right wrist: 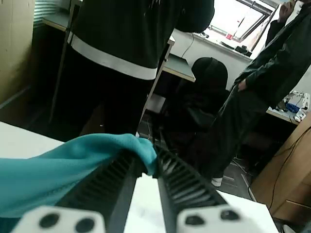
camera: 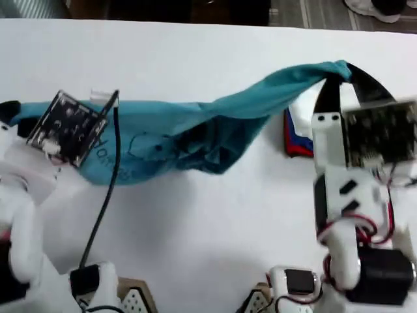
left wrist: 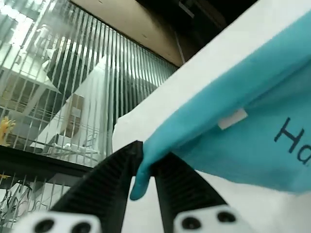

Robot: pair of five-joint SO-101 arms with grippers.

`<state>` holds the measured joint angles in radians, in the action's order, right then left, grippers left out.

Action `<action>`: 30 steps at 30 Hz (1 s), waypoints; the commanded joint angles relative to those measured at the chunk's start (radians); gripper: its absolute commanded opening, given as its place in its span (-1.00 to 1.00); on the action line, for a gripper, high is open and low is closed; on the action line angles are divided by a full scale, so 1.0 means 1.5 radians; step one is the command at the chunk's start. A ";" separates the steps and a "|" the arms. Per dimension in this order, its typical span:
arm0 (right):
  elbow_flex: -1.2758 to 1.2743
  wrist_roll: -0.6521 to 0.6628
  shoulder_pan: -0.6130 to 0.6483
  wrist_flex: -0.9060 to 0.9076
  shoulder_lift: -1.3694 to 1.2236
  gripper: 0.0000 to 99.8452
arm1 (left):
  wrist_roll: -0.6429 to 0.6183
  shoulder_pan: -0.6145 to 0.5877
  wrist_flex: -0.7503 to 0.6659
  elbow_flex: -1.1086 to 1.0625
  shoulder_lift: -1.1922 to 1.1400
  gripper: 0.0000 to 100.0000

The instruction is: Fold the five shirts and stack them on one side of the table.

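- Gripping teal shirt (camera: 195, 134) at one end in left jaws, opposite end in right jaws, stretched between.
- Not folded yet; probably well along.
- Possibly a stack of folded garments (camera: 294, 140) just beside right jaws.

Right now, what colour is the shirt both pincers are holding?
The shirt is teal blue, with dark lettering; the high view shows it best.

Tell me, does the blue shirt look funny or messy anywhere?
Yes. The teal shirt is not flat. It hangs stretched between the left end effector and the right end effector, each pinching one end, and its middle sags in a crumpled, twisted lump.
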<state>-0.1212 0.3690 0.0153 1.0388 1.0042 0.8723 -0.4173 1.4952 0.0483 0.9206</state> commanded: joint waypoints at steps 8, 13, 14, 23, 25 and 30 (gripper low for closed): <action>-0.287 -0.142 0.162 -0.004 -0.074 -0.96 | -0.009 -0.008 -0.143 -0.264 0.005 -0.95; -0.377 -0.144 0.234 -0.113 -0.242 -0.96 | -0.008 -0.009 -0.288 -0.483 0.004 -0.95; -0.377 -0.143 0.246 -0.129 -0.286 -0.96 | -0.002 -0.016 -0.322 -0.526 0.004 -0.95; -0.145 -0.142 0.362 -0.088 -0.633 -0.96 | 0.113 -0.151 -0.532 -0.756 0.004 -0.95; -0.062 -0.142 0.392 -0.037 -0.679 -0.96 | 0.126 -0.175 -0.547 -0.774 0.004 -0.95; 0.117 -0.142 0.415 0.097 -0.735 -0.90 | 0.133 -0.200 -0.577 -0.815 0.004 -0.95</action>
<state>-0.1166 0.1619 0.6291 1.0802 -0.0821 1.0625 -0.6935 0.6651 -1.1653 0.9160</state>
